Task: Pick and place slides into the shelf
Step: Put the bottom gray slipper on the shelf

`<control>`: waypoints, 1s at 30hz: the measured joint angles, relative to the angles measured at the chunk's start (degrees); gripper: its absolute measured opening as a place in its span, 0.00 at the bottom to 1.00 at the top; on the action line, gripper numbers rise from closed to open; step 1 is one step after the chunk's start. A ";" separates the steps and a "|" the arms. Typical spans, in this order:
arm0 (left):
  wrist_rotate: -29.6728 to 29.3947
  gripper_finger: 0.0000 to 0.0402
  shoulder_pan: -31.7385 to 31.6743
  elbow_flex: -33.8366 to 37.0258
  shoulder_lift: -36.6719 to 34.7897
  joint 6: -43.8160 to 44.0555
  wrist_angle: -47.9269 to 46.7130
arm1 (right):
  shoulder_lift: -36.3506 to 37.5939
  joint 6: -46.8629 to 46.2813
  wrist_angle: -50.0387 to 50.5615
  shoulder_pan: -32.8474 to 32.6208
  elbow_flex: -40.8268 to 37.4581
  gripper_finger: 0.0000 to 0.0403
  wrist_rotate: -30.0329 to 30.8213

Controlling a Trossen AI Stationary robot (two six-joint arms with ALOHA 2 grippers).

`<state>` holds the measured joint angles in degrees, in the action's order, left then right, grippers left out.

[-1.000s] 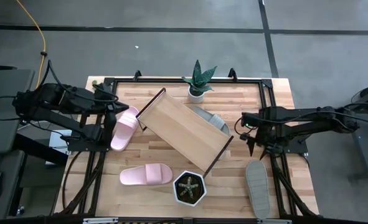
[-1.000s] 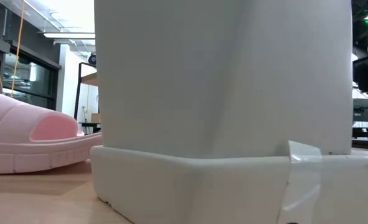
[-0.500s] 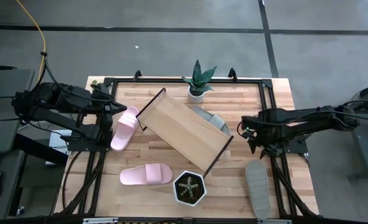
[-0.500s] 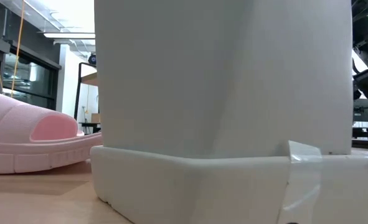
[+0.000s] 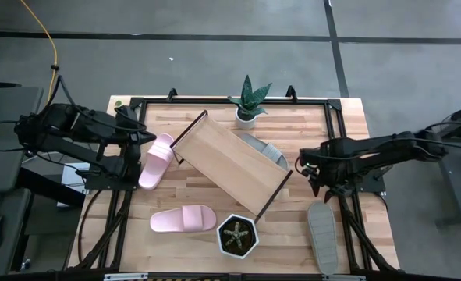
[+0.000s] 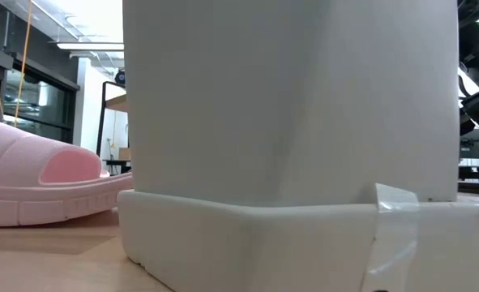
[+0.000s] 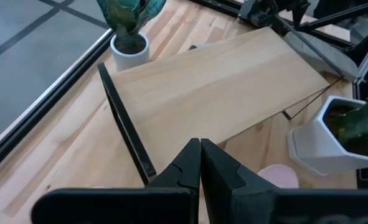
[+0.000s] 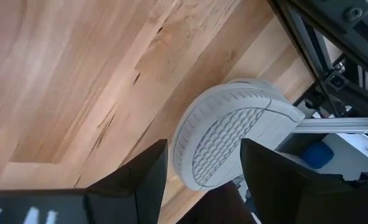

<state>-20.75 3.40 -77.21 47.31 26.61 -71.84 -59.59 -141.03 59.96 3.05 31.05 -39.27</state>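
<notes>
Left arm: reaches in from the counter's left edge, raised well above it, its wrist near the upper pink slide.
Left gripper (image 7: pixel 200 163): fingers pressed together, holding nothing; it points across the shelf's near end frame.
Right arm: stretches in from the right side, forearm about level, wrist bent down toward the counter (image 5: pixel 347 125).
Right gripper (image 5: pixel 314 178): fingers about half open with nothing between them, poised above bare wood between the shelf and the sole-up grey slide.
Shelf (image 5: pixel 230 164): lies diagonally mid-counter, board bare on top, black frames at both ends.
Pink slides: one (image 5: pixel 157 160) lies just beside the shelf's left end, lengthwise along the counter's left side; the other (image 5: pixel 183 219) lies crosswise near the front edge, beside the hexagonal plant pot (image 5: pixel 237 237).
Grey slides: one (image 5: pixel 263 150) lies partly tucked beside the shelf's far long edge; the other (image 5: pixel 322 236) lies sole up at the front right corner.
Potted plant (image 5: pixel 248 101): stands at the back edge, behind the shelf.
</notes>
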 joint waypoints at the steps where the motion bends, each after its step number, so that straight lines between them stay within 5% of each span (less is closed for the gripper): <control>1: -0.02 0.00 0.00 0.02 0.00 0.00 -0.22 | -0.58 0.40 -0.17 0.00 0.00 0.48 -0.44; 30: -0.90 0.00 -0.02 0.02 0.00 -1.33 -3.71 | -16.58 11.21 -6.25 0.04 -0.07 0.48 -7.52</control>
<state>-21.65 3.38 -77.19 47.31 25.28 -75.55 -76.16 -129.82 53.71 3.09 30.98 -46.79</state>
